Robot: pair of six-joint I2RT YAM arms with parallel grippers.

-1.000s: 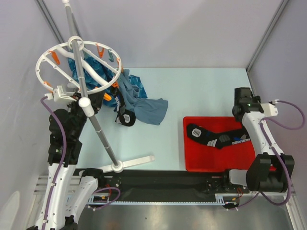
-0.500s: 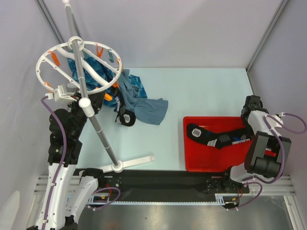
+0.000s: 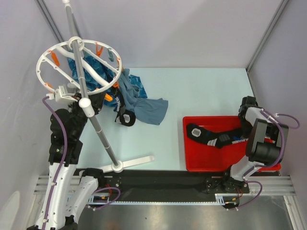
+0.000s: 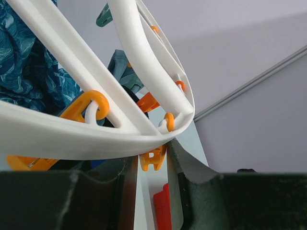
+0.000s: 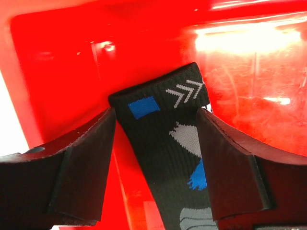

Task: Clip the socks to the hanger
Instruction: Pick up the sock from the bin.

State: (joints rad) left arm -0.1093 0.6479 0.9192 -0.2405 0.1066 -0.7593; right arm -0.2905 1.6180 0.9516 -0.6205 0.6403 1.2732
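Note:
One black sock (image 3: pixel 216 136) with white striped patches lies in the red tray (image 3: pixel 192 160). Its cuff (image 5: pixel 158 120) sits between the pads of my right gripper (image 5: pixel 156 114), which is open and low over the tray's far right part (image 3: pixel 246 111). A second black sock (image 3: pixel 125 117) hangs at the near side of the white round hanger (image 3: pixel 48 55). My left gripper (image 4: pixel 152 165) is up under the hanger rim (image 4: pixel 72 139), closed against both sides of an orange clip (image 4: pixel 153 160). In the top view it sits below the ring (image 3: pixel 76 98).
The hanger's grey pole (image 3: pixel 98 132) leans across the left side to a white foot (image 3: pixel 129 164). Blue patterned cloths (image 3: pixel 79 69) and a grey-blue cloth (image 3: pixel 151 110) hang from the ring. Other orange clips (image 4: pixel 88 105) hang along the rim. Grey walls enclose the table.
My right arm has folded down and its gripper has dropped from above the tray's far edge into the tray, over the sock's cuff. The left arm has not moved.

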